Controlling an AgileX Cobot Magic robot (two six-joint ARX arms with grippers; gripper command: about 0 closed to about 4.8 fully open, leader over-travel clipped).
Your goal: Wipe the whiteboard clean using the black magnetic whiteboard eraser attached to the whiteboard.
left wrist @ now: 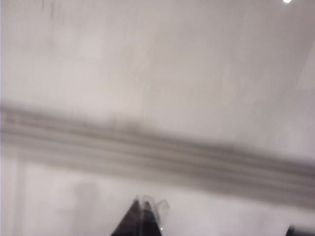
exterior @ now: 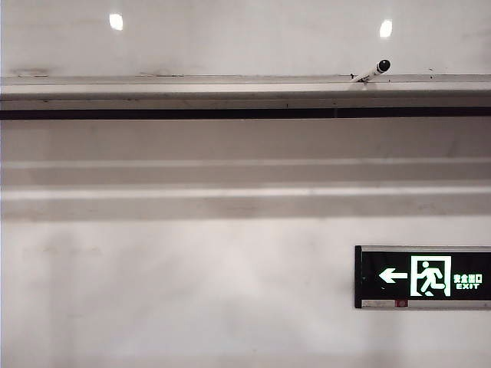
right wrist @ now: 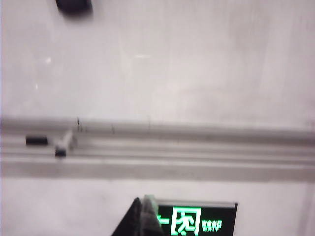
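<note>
The opening step is judged to be in hand: nearest the cameras, the left gripper (left wrist: 147, 206) and the right gripper (right wrist: 146, 206) are both seen clenched and empty, held back from the wall, the right one just before the exit sign (right wrist: 197, 220). Beyond them, a marker (right wrist: 63, 143) is seen lying on the silver edge rail (right wrist: 197, 142); next, a gripper must be opened and carried up to the black eraser (right wrist: 74, 5). Farthest, the whiteboard (right wrist: 172, 64) is shown above the rail, glossy white, faintly smudged, with light reflections.
</note>
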